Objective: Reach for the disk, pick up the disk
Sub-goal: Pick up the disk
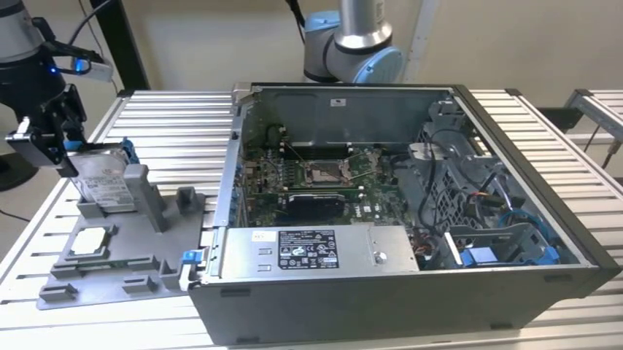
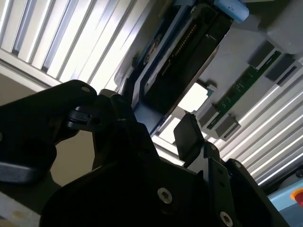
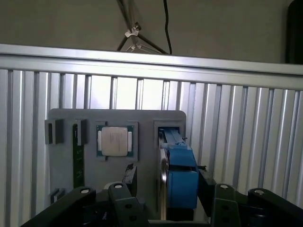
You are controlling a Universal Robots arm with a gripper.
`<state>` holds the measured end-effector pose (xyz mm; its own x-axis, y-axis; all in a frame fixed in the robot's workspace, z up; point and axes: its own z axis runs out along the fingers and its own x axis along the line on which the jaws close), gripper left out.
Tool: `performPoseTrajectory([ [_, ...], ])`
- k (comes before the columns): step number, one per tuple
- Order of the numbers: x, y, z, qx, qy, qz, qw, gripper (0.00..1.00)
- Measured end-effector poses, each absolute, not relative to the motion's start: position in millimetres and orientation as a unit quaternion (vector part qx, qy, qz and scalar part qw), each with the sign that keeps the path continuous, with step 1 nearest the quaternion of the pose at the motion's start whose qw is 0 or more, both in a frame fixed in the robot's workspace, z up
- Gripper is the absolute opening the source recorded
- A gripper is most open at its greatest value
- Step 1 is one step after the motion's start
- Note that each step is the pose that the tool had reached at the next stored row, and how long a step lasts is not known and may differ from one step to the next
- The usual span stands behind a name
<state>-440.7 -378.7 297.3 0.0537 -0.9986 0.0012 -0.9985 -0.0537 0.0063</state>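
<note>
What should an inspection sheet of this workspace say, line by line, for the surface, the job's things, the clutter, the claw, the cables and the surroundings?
Surface: ribbed aluminium table, carrying a flat grey plastic fixture tray.
Job's things: silver-grey metal disk with blue plastic frame, upright in a slot of the tray.
Clutter: open grey metal computer case; silver power-supply box inside it; square silver processor chip in the tray.
Grippers: black claw open, jaws either side of the disk, a gap showing.
Cables: black cable against the wall; dark wires in the case.
Surroundings: grey and blue robot arm joint behind the case; beige wall.
</note>
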Motion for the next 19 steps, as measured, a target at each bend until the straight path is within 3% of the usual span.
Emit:
performPoseTrajectory([
  [19,-441,-379,284,0.726,-0.688,0.000,-0.001,1.00],
])
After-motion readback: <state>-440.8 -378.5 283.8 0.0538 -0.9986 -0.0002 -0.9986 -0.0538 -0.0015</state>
